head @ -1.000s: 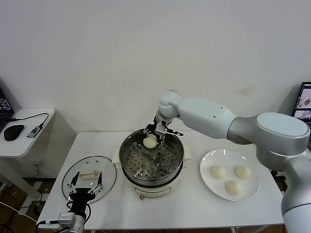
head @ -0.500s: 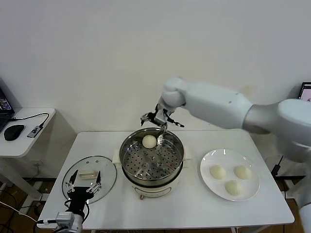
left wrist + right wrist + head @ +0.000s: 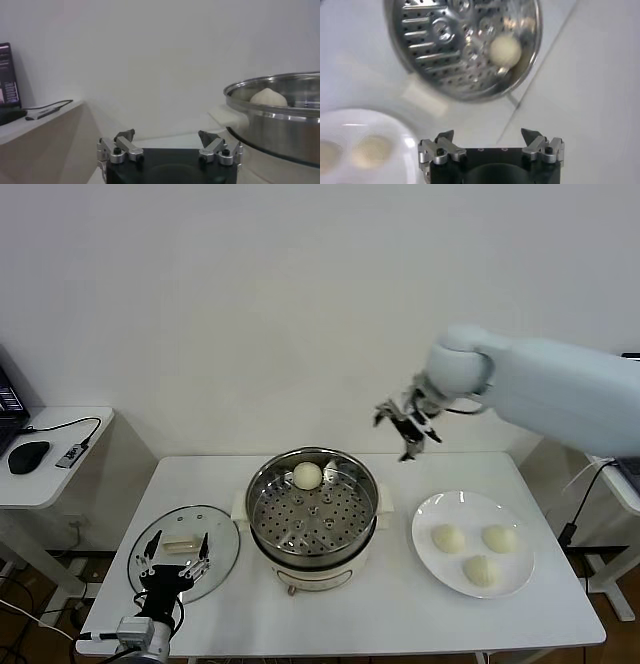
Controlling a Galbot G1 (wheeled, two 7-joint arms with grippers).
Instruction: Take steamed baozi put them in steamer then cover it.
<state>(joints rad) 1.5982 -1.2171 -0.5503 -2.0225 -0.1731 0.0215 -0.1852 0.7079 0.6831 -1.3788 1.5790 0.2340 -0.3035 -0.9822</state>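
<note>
The steel steamer (image 3: 313, 514) stands at the table's middle with one cream baozi (image 3: 307, 475) on its perforated tray at the far side. That baozi also shows in the right wrist view (image 3: 505, 49) and the left wrist view (image 3: 268, 96). Three baozi (image 3: 481, 570) lie on the white plate (image 3: 430, 513) to the right. The glass cover (image 3: 184, 549) with its cream handle lies flat on the table to the left. My right gripper (image 3: 407, 422) is open and empty, in the air between steamer and plate. My left gripper (image 3: 172, 572) is open, well above the table by the cover.
A side table (image 3: 45, 474) with a mouse and cables stands at the far left. The white table's front edge (image 3: 330, 649) runs just below the steamer and plate. A wall stands close behind the table.
My right gripper let go of the baozi in the steamer, rose, and swung right towards the plate. The left gripper stayed by the cover.
</note>
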